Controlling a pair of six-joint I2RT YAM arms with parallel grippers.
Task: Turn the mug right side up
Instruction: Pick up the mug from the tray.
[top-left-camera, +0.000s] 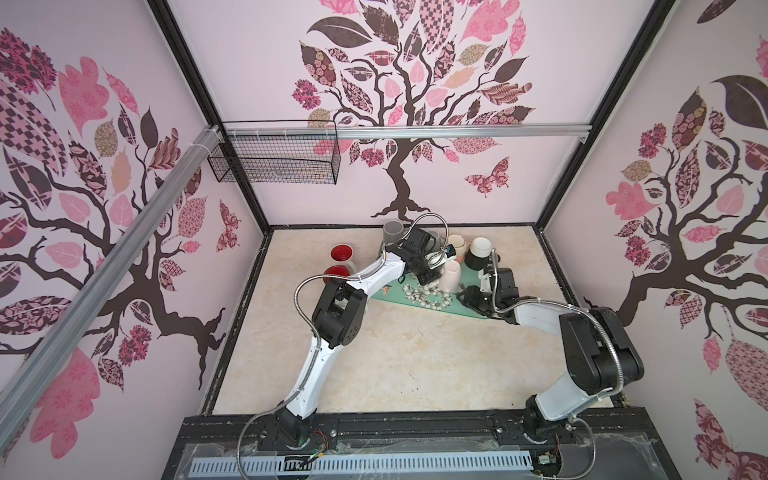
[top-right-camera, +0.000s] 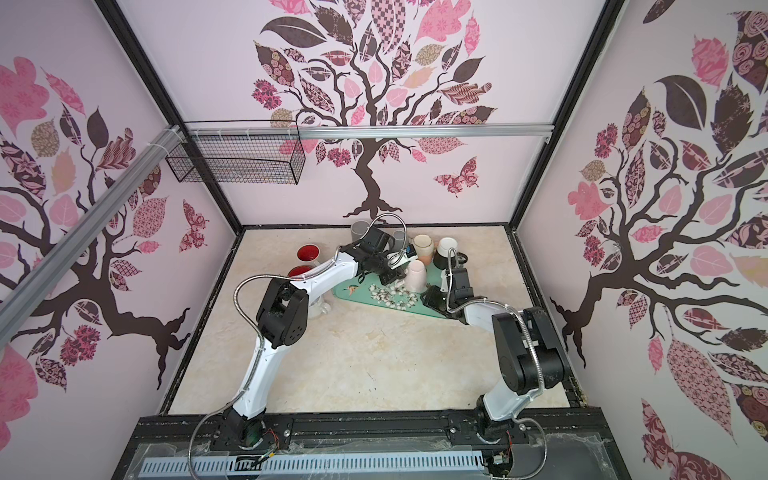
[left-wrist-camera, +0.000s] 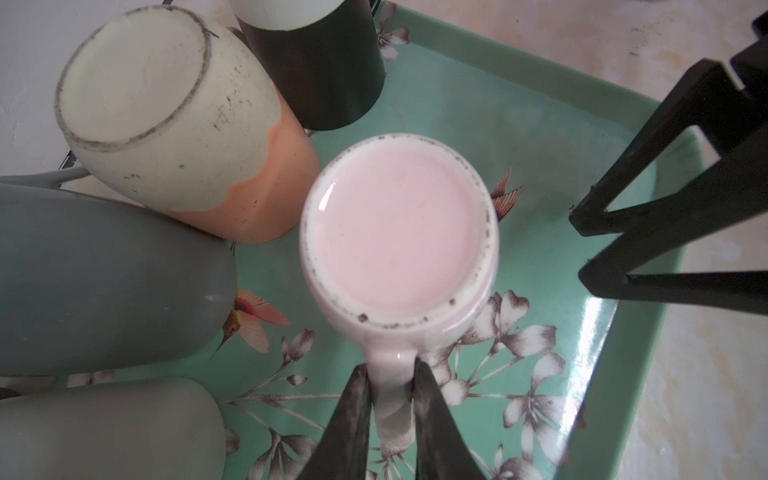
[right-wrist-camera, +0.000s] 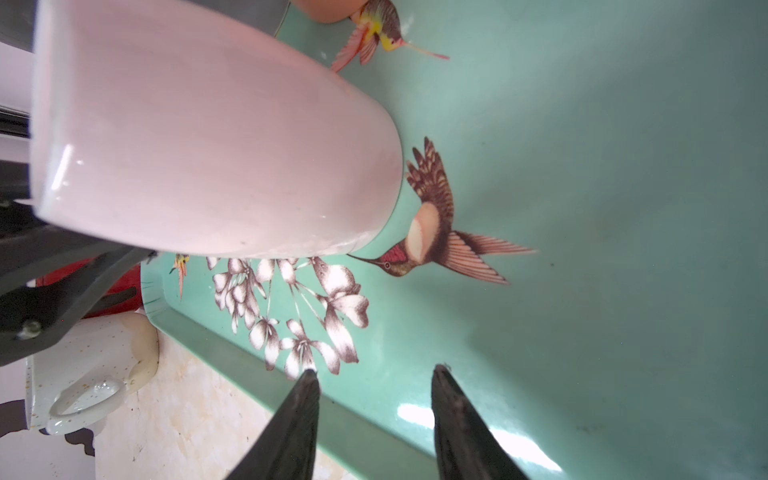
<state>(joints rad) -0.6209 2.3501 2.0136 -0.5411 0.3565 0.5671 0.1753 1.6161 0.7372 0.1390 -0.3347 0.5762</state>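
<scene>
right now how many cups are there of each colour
pink mug: 1
cream and orange mug: 1
black mug: 1
grey cups: 2
red mugs: 2
white speckled mug: 1
total: 8

Inverted pink mug (left-wrist-camera: 395, 232), base up, on teal tray (left-wrist-camera: 519, 124).

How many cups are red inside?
2. The far red cup stands left of the tray; the near red cup is partly behind the left arm. Others may be hidden.
</scene>
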